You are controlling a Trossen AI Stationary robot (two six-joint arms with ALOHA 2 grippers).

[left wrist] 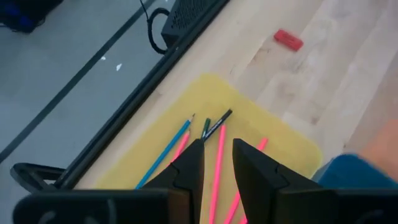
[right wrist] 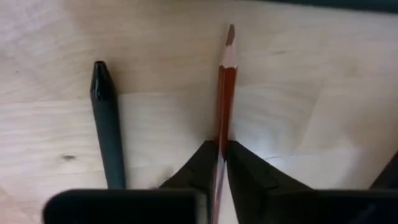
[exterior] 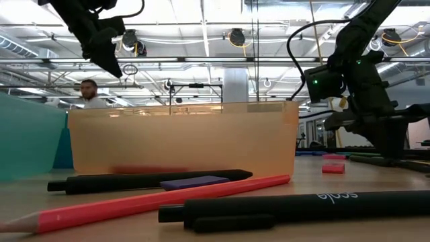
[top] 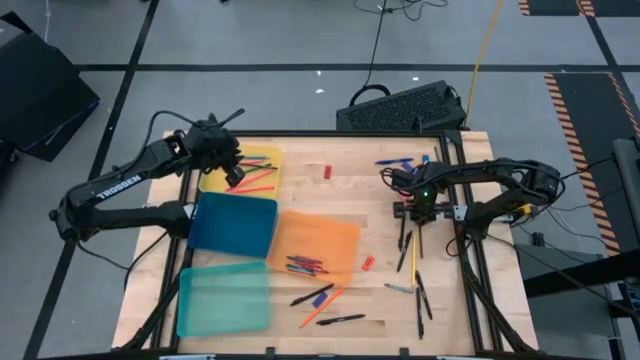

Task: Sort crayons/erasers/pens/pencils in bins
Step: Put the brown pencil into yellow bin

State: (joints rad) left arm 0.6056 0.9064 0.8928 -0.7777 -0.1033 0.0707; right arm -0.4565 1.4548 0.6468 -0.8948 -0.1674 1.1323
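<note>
Right gripper (right wrist: 219,163) pinches a red pencil (right wrist: 225,81) on the wooden table (right wrist: 311,93) — shaft running straight out from the fingers, sharpened tip leading.

A black pen (right wrist: 107,118) lies just beside it, roughly parallel. The left gripper (left wrist: 217,165) hangs over the yellow bin (left wrist: 273,127), fingers slightly parted and empty; pink pencils (left wrist: 219,162) lie inside. Beyond — grey floor and cables.

You look straight down from high over the whole pale wooden table (top: 330,190). Your low camera sits on the tabletop, right behind a black pen (exterior: 316,205), facing level across to the translucent orange plastic bin (exterior: 181,138), which the overhead view also shows. Your left wrist camera looks down, well above the yellow plastic bin (left wrist: 261,124). Your right wrist camera hangs very close over a red-brown wooden pencil (right wrist: 224,93).
</note>
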